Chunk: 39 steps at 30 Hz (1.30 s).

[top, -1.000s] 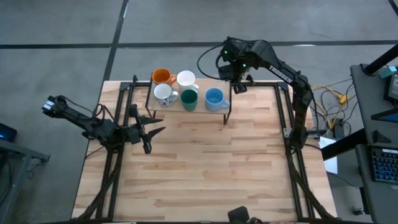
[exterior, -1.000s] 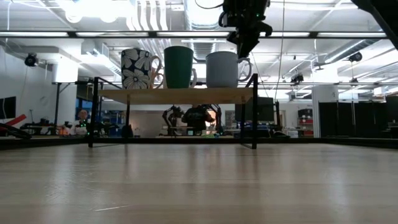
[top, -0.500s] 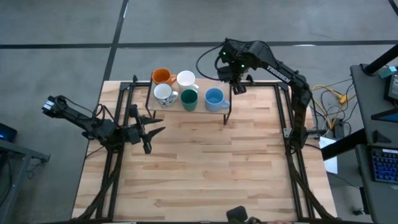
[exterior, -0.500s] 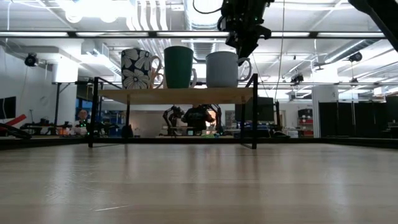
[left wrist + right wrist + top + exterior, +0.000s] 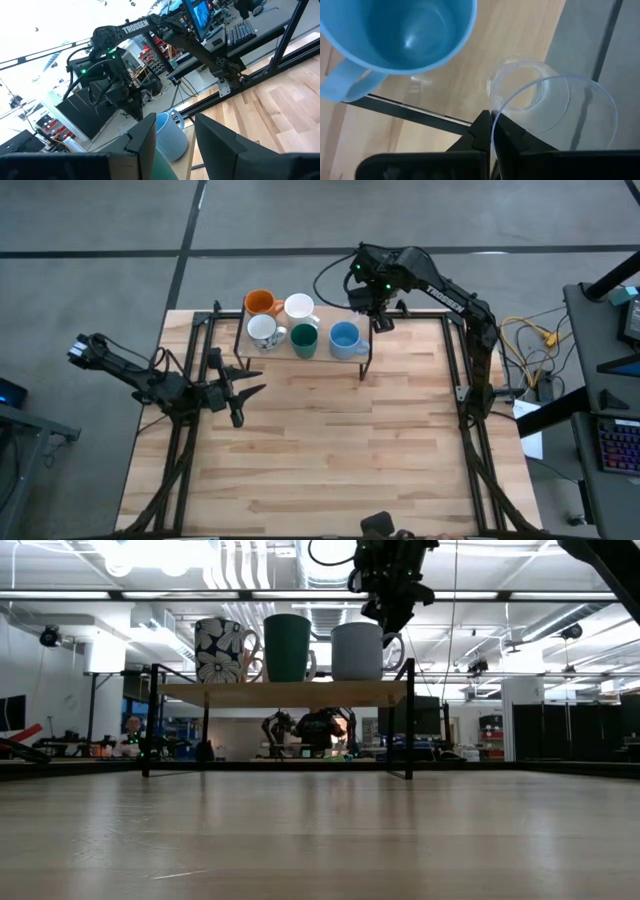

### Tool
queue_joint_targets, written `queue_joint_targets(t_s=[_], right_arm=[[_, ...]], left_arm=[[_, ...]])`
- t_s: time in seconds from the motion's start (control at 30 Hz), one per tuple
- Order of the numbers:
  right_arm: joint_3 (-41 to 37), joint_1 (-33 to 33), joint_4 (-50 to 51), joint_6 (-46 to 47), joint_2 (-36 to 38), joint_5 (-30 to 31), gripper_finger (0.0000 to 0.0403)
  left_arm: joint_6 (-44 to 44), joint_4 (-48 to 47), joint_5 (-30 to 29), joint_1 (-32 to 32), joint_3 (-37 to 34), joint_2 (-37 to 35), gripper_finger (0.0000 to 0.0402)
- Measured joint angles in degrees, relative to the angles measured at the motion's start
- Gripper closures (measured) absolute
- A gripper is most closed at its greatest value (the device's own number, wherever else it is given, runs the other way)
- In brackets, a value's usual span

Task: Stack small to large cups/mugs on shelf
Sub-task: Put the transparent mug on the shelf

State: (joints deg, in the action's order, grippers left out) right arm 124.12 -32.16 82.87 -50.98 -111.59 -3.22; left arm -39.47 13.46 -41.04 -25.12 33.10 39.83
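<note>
The shelf [image 5: 325,350] at the table's far side carries an orange mug [image 5: 261,302], a plain white mug [image 5: 299,307], a white mug with dark markings [image 5: 263,330], a dark green cup [image 5: 304,339] and a light blue mug [image 5: 345,338]. My right gripper [image 5: 372,308] is shut on a clear glass [image 5: 550,100], held in the air just beyond and to the right of the blue mug [image 5: 400,30]. My left gripper [image 5: 245,386] is open and empty, high over the table's left side. My right gripper pinches the glass's rim [image 5: 493,116] at one spot, with one finger inside the glass and one outside. The fingers point down from above. The glass hangs upright below them, mouth up, clear of the shelf.
Black frame rails run along the table's left and right edges [image 5: 462,380]. The shelf stands on thin black legs [image 5: 409,720], with open space beneath it. The wide wooden tabletop [image 5: 340,450] lies in front of the shelf.
My right gripper has gone down a little, carrying the glass with it.
</note>
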Motion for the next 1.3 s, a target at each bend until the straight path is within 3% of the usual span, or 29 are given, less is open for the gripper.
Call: queue_joint_targets(t_s=[1.3], right_arm=[[-2.43, 1.51, -0.92, 2.12, 0.02, -0.18, 0.0394]], left_arm=[[-0.03, -0.03, 0.01, -0.01, 0.0, -0.63, 0.0279]])
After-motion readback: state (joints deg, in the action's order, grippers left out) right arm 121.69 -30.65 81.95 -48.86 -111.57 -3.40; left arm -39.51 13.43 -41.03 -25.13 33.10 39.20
